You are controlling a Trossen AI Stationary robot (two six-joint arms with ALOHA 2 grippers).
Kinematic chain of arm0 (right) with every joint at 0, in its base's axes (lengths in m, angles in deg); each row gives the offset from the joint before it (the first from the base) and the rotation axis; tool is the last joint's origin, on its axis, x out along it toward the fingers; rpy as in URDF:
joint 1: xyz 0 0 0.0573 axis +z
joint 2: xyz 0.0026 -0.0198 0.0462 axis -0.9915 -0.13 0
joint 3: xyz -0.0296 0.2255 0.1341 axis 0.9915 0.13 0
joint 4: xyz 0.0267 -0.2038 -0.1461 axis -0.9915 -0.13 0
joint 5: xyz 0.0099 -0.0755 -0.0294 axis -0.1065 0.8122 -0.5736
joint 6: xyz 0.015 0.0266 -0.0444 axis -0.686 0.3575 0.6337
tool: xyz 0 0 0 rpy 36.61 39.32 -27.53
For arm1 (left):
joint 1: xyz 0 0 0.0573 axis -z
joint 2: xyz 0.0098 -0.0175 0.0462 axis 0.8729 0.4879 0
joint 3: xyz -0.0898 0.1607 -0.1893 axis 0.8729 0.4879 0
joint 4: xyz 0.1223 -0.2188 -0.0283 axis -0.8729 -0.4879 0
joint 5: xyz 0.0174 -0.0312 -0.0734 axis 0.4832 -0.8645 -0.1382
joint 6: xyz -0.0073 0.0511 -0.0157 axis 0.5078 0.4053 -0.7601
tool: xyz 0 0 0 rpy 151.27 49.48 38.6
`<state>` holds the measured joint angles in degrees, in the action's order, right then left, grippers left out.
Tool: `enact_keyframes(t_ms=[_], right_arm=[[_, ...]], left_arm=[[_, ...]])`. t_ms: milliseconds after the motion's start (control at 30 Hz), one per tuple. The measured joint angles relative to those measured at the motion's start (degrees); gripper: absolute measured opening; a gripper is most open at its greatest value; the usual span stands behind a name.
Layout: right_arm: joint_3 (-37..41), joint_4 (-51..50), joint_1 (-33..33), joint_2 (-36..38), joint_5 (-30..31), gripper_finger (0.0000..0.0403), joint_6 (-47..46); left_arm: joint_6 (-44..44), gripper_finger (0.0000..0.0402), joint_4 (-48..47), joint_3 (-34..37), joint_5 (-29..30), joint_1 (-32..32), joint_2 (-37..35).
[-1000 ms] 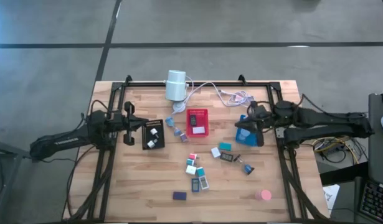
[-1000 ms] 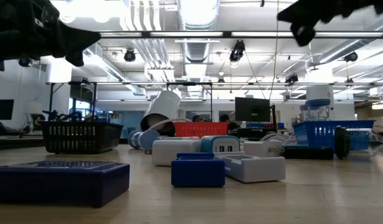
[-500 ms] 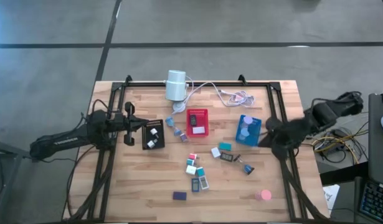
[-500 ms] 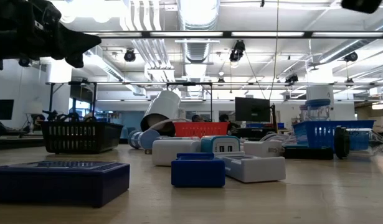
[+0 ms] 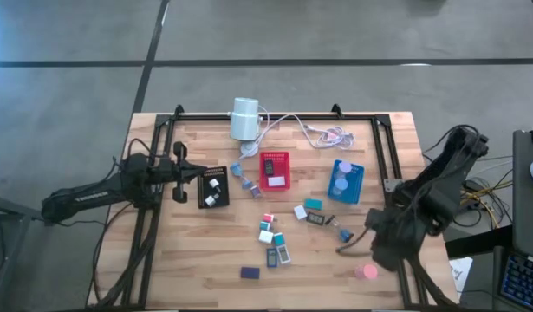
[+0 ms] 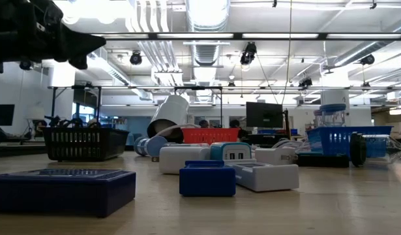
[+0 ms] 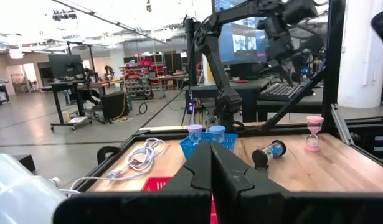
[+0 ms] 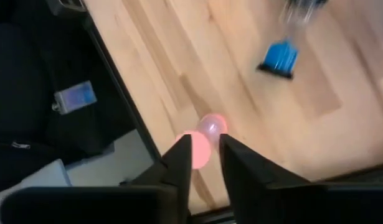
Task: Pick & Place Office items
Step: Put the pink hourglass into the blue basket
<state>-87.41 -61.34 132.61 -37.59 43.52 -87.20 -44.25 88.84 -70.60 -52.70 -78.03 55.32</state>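
Observation:
Several small office items lie on the wood table: a cluster of white, teal and pink blocks (image 5: pixel 270 230), a purple block (image 5: pixel 250 272), a blue hourglass-like piece (image 5: pixel 344 234) and a pink piece (image 5: pixel 365 271) near the near right corner. My right gripper (image 5: pixel 370 247) hangs open above the pink piece (image 8: pixel 200 140), which shows between its fingers well below them. My left gripper (image 7: pixel 211 169) is shut and empty, hovering by the black tray (image 5: pixel 212 187) at the table's left.
A red tray (image 5: pixel 274 170) and a blue tray (image 5: pixel 345 180) holding two pale round pieces sit mid-table. A white cylinder (image 5: pixel 244 119) with its cable (image 5: pixel 322 132) lies at the far edge. The table's near right edge (image 8: pixel 135 124) runs close to the pink piece.
My right arm has swung from above the blue tray toward the table's near right corner and now hangs over the pink piece; it has left the low view. The left arm and the items have stayed still.

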Motion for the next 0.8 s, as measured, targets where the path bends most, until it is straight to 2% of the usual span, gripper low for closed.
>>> enact_keyframes(t_ms=[267, 433, 633, 800], right_arm=[[-5.52, -0.37, 4.19, -11.9, 0.11, 0.0188, -0.97], [-8.92, -0.47, 5.43, -17.61, -0.26, 0.0238, -0.92], [-11.68, -1.55, 6.96, -22.09, -1.16, 0.0276, -2.51], [-10.61, -1.89, 8.23, -24.02, -1.13, 0.0292, -3.67]], left_arm=[[3.27, 0.0, 1.65, 0.0, 0.0, 0.0, 0.0], [5.74, 0.0, 2.17, 0.0, 0.03, 0.0, 0.0], [7.48, 0.0, 3.08, 0.0, 0.27, 0.0, 0.0], [7.55, 0.0, 3.94, 0.0, 0.43, 0.0, 0.0]])
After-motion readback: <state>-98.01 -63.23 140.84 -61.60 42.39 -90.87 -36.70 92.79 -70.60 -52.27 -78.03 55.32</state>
